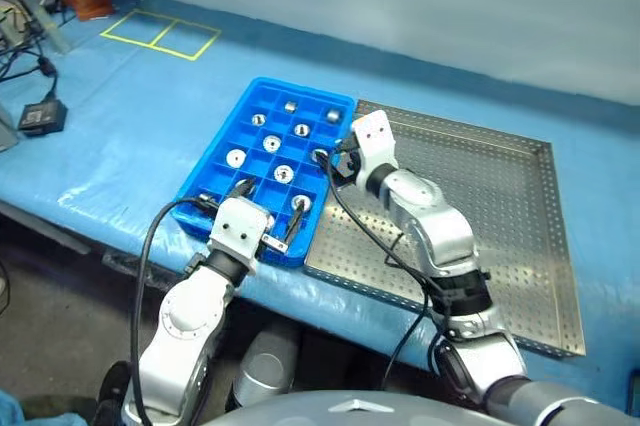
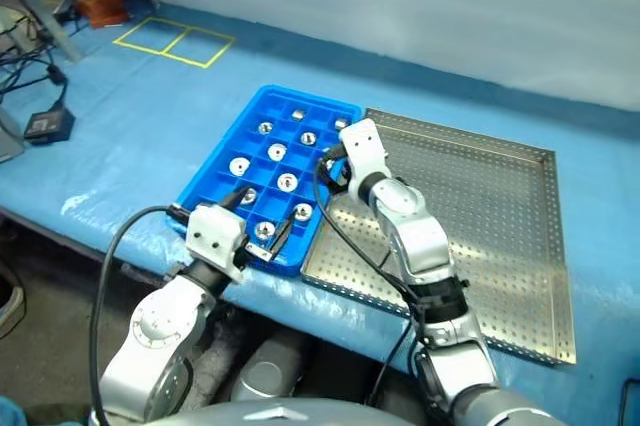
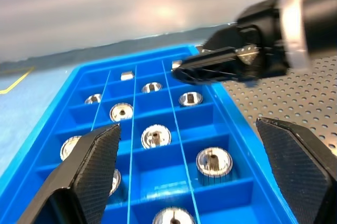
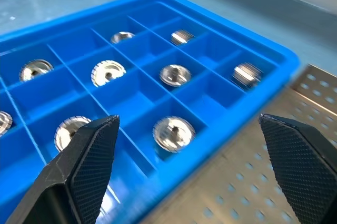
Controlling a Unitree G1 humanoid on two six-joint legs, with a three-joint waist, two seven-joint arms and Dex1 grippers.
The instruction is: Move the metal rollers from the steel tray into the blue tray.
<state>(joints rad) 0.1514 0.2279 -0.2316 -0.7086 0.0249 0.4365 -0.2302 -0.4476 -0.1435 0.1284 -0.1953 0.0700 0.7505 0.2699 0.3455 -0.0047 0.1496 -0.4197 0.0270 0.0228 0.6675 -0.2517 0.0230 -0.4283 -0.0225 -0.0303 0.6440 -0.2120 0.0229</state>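
- Metal rollers [image 1: 283, 173] are seen sitting in the compartments of the blue tray [image 1: 215, 181]; roughly one in every other cell, most upright with the dark hole facing up, a couple lying on their sides in the far row.
- Steel tray [image 1: 500, 206] lies just beside the blue tray, touching along its long edge; no roller can be made out on its perforated floor, so the transfer is judged done or nearly so.
- Right gripper [image 1: 335, 158] is held over the seam between the two trays, jaws spread wide, nothing between them; the nearest roller [image 4: 174, 132] lies just ahead of and below the fingertips, inside the blue tray.
- Right arm is stretched across the steel tray, wrist angled slightly down and toward the blue tray.
- Left gripper [image 1: 268, 216] is poised at the near end of the blue tray, jaws wide apart and empty; rollers lie ahead of and below it.
- Any remaining roller would lie behind the right gripper, on the steel tray; the right arm is judged nearer.
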